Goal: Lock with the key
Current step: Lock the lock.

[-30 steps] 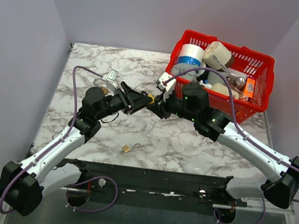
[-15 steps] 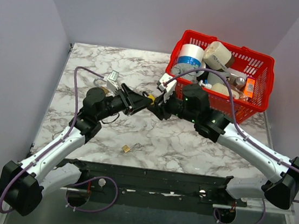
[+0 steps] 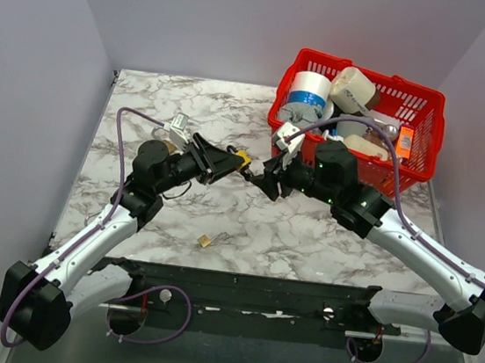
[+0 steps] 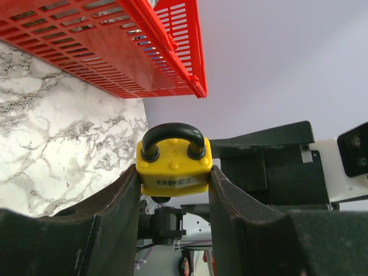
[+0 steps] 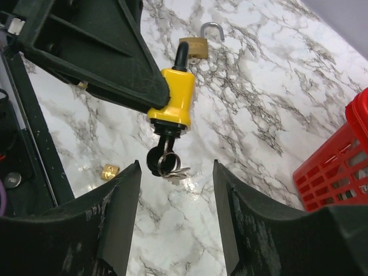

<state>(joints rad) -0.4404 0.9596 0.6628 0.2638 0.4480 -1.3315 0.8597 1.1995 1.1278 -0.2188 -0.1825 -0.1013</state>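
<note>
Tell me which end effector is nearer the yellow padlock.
Left. The left end effector clamps the yellow padlock; the right end effector stands open, not touching the key in its underside.

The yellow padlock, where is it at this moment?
In the left wrist view the yellow padlock is clamped in the left gripper, above the marble table. In the right wrist view its key hangs just ahead of the open right gripper.

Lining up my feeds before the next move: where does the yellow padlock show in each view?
Top external: yellow padlock near the picture's centre, left of the red basket.
Left wrist: lower centre, shackle up, basket at upper left.
Right wrist: upper centre, key below it, basket at right edge.
Shared landmark: the red basket.
</note>
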